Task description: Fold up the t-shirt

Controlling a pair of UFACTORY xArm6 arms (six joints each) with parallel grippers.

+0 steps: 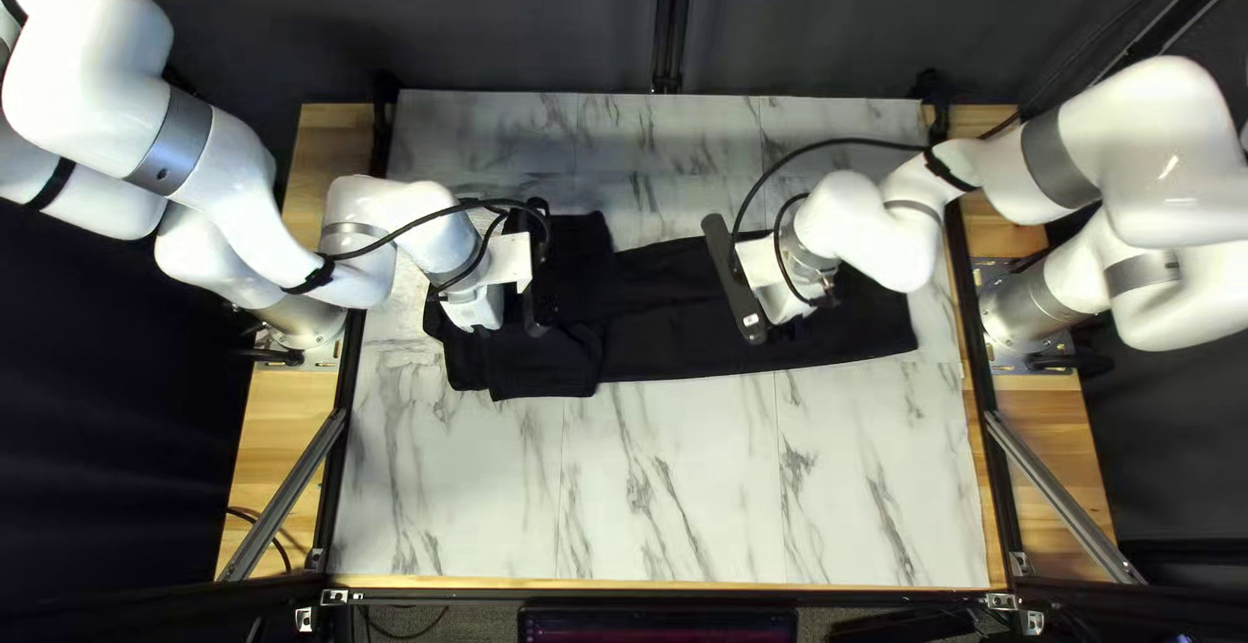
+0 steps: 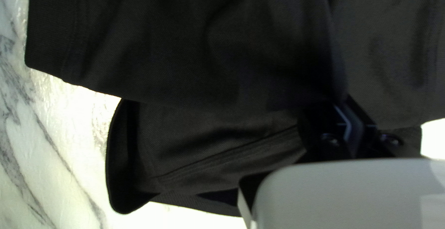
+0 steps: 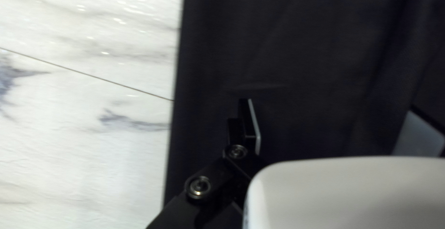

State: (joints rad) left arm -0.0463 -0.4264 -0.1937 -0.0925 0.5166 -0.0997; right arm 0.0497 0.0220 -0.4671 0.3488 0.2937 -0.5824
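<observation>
On one table [image 1: 676,500], one t-shirt [image 1: 663,331], left tool [image 1: 476,310] pinching it, right tool [image 1: 785,308] wide.

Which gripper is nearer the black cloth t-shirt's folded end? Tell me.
Left. The left gripper is at that folded end; the right gripper, open, is over the flatter part, farther right in the top left view.

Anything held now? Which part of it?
Left gripper: black t-shirt, by a ridge of cloth pinched up in its folded end, at the left of the top left view. Right gripper: open, holding nothing.
</observation>
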